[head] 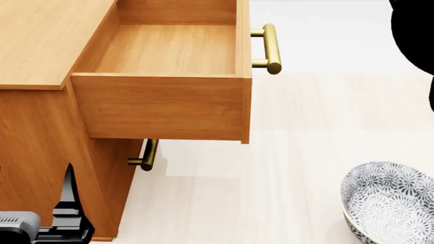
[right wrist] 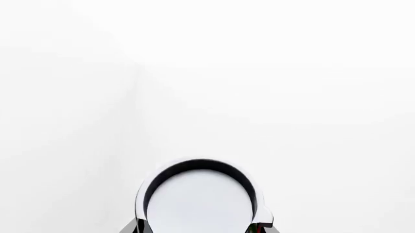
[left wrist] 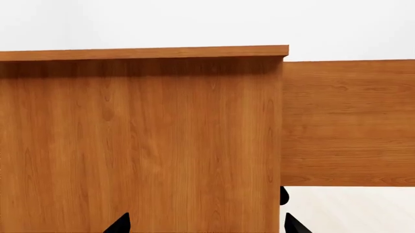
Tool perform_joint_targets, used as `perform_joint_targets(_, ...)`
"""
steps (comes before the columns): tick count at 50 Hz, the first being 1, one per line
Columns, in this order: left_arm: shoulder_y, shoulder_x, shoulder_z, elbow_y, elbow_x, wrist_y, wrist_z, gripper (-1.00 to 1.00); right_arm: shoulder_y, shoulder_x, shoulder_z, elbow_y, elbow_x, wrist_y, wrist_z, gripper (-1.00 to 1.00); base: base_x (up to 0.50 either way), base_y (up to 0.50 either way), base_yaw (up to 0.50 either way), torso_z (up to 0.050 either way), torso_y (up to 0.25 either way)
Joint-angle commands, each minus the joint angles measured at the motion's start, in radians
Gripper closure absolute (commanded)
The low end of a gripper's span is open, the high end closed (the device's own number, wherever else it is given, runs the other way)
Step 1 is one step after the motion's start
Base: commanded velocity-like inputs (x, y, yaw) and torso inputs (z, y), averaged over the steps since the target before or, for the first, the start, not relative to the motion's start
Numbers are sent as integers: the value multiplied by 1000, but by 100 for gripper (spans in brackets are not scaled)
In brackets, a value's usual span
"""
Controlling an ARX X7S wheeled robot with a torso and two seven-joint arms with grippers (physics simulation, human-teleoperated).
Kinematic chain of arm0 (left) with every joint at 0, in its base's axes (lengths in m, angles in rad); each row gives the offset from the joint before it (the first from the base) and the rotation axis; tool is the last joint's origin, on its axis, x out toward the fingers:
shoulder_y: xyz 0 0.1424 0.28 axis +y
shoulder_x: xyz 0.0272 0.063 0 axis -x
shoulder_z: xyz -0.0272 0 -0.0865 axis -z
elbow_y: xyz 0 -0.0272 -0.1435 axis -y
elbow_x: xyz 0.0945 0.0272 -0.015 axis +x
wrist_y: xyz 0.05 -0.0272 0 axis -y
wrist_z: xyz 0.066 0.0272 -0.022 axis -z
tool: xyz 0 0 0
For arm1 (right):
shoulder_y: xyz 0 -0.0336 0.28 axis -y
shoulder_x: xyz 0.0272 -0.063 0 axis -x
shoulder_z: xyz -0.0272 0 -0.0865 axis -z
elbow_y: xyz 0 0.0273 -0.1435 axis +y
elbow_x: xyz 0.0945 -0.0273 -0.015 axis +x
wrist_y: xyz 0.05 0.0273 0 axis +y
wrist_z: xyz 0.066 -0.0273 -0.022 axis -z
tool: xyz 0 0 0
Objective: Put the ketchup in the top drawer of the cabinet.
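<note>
The cabinet stands at the left of the head view. Its top drawer is pulled out and holds nothing, with the brass handle on its front. In the right wrist view the ketchup shows as a round silver lid with a sliver of red label, and my right gripper is shut on its sides. In the head view the can is hidden; only a black part of the right arm shows at the upper right. My left gripper is open, facing the cabinet's side wall, beside the drawer's side.
A grey-white patterned bowl sits on the pale floor at the lower right. The lower drawer is closed, its brass handle sticking out under the open drawer. Pale floor lies between the cabinet and the bowl.
</note>
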State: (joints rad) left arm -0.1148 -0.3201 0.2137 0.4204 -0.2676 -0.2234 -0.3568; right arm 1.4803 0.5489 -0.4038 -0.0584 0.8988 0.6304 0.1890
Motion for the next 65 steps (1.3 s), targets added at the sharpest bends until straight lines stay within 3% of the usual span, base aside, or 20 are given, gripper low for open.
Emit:
perform_joint_targets(1, 0, -2, 1, -2, -3, 3, -4, -100, 89, -88, -71, 170, -67, 2, -111, 100, 0, 0, 0, 0, 0)
perform_joint_targets(17, 1, -5, 4, -4, -7, 10, -8, -100, 197, -184, -139, 400, -107, -16, -240, 100, 0, 0, 0, 0, 0)
perform_joint_targets(26, -6, -5, 8, -7, -9, 5, -11, -100, 253, -262, -176, 617, -178, -108, -309, 100, 0, 0, 0, 0, 0)
perform_joint_targets(32, -4, -7, 8, -6, -10, 6, -13, -100, 304, -328, -196, 845, -237, -220, -375, 100, 0, 0, 0, 0, 2)
perform_joint_targets(38, -5, -8, 11, -6, -12, 7, -13, -100, 467, -470, -208, 1349, -313, -444, -500, 100, 0, 0, 0, 0, 0)
perform_joint_targets(57, 1, -12, 9, -13, -18, 20, -17, -100, 458, -546, 165, 1367, -690, -345, -536, 100, 0, 0, 0, 0, 0)
perform_joint_targets(65, 1, -13, 11, -10, -19, 20, -21, -100, 443, -549, -122, 1367, -434, -321, -502, 100, 0, 0, 0, 0, 1)
